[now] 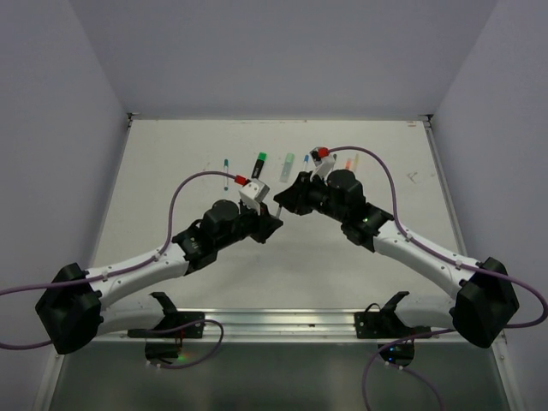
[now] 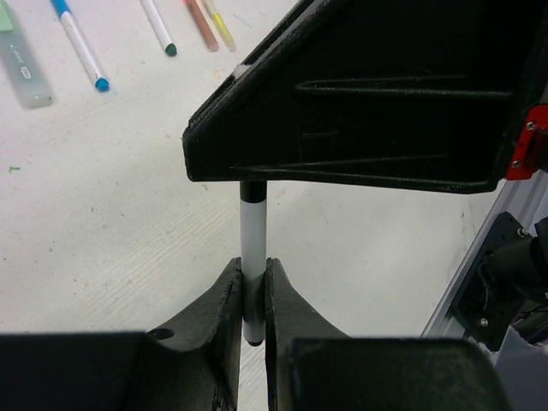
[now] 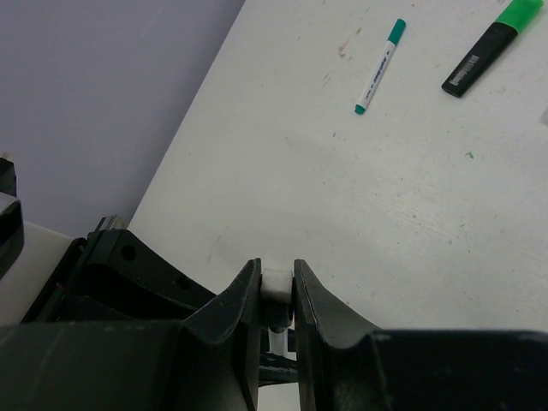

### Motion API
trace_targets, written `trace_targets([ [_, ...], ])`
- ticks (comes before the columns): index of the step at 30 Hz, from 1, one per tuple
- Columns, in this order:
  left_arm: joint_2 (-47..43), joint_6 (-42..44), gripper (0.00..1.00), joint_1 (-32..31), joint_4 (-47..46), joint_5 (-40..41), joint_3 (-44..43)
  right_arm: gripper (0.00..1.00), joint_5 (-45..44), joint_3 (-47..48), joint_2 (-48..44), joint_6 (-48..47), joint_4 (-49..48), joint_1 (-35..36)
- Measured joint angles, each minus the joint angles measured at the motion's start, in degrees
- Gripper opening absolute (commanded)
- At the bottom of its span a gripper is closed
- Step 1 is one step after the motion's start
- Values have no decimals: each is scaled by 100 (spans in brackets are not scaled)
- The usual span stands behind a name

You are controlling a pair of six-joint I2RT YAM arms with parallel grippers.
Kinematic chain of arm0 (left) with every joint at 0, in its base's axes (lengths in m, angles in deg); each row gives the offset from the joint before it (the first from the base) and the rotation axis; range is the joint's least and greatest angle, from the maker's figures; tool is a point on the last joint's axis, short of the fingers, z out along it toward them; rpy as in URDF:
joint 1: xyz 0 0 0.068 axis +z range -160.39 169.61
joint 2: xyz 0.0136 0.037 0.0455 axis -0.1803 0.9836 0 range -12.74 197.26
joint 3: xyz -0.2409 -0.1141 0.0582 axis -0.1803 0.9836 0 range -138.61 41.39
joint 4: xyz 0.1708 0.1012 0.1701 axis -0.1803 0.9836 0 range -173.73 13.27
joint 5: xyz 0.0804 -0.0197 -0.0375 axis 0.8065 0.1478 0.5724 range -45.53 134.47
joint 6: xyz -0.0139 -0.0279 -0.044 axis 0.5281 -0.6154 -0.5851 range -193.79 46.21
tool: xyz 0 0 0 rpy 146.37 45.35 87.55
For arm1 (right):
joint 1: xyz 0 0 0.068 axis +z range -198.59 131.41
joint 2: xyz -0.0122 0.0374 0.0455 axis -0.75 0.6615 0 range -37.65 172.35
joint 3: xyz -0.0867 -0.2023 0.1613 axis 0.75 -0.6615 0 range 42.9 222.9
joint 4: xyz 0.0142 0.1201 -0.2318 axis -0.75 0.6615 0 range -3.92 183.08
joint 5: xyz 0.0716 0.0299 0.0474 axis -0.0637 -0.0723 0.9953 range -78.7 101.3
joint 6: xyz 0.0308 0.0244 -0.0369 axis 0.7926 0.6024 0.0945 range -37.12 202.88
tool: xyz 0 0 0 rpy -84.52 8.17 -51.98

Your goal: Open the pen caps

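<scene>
A thin white pen [image 2: 253, 231] hangs in the air between my two grippers above the middle of the table [image 1: 171, 154]. My left gripper [image 2: 251, 264] is shut on its white barrel near the dark tail end. My right gripper [image 3: 276, 267] is shut on the other end, where a white-topped pen cap [image 3: 277, 282] sits pinched between its jaws. A short black part of that end [image 2: 253, 190] shows just below the right gripper's finger. In the top view the left gripper [image 1: 271, 216] and right gripper [image 1: 285, 199] almost touch tip to tip.
Several more pens lie in a row at the back of the table: a blue-capped pen [image 1: 226, 171], a black highlighter with a green cap [image 1: 259, 164], a pale mint highlighter [image 1: 288, 163], another blue pen [image 1: 306, 163], an orange one and a yellow one. Grey walls close three sides.
</scene>
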Motion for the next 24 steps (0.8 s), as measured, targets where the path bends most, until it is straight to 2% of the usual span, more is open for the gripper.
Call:
trace_targets([
  [7,-26,-46,0,-24,-44,-24,74,0,-28,-11,0,72,39,11],
  [11,-186,-278,0,-98,-225,-96,404,0,-70,50,0,59,376,101],
  [17,-627,-697,0,-275,-745,83,898,0,-28,647,103,-24,1222,201],
  [24,-918,-896,0,-339,-1161,452,1115,0,-24,1252,343,-39,1635,210],
])
